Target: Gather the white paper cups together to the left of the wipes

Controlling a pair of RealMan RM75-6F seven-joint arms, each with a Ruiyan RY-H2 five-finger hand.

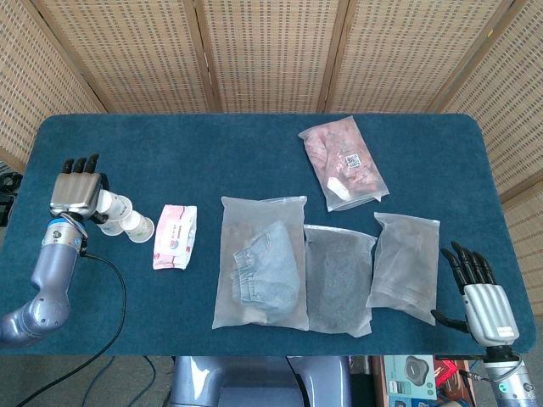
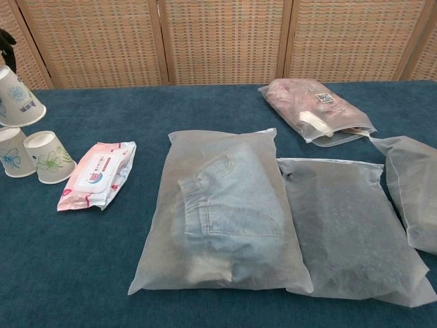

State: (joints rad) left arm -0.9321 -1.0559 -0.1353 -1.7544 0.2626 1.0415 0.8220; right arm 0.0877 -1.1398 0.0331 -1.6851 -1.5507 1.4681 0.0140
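Note:
My left hand (image 1: 76, 193) hovers at the table's left end and grips a white paper cup (image 2: 18, 100) with a blue flower print, mouth down and tilted, above the table. Just below it two more white cups (image 2: 9, 152) (image 2: 49, 156) stand mouth down side by side, left of the pink wipes pack (image 2: 96, 174). In the head view the held cup (image 1: 114, 204) pokes out from the hand, one standing cup (image 1: 137, 226) shows beside the wipes (image 1: 174, 236), and the other is mostly hidden. My right hand (image 1: 479, 292) rests open at the table's front right corner.
A clear bag of jeans (image 1: 260, 263) lies mid-table, with a dark bag (image 1: 339, 278) and a grey bag (image 1: 405, 259) to its right. A bag of pink cloth (image 1: 343, 161) lies further back. A wicker screen stands behind the table.

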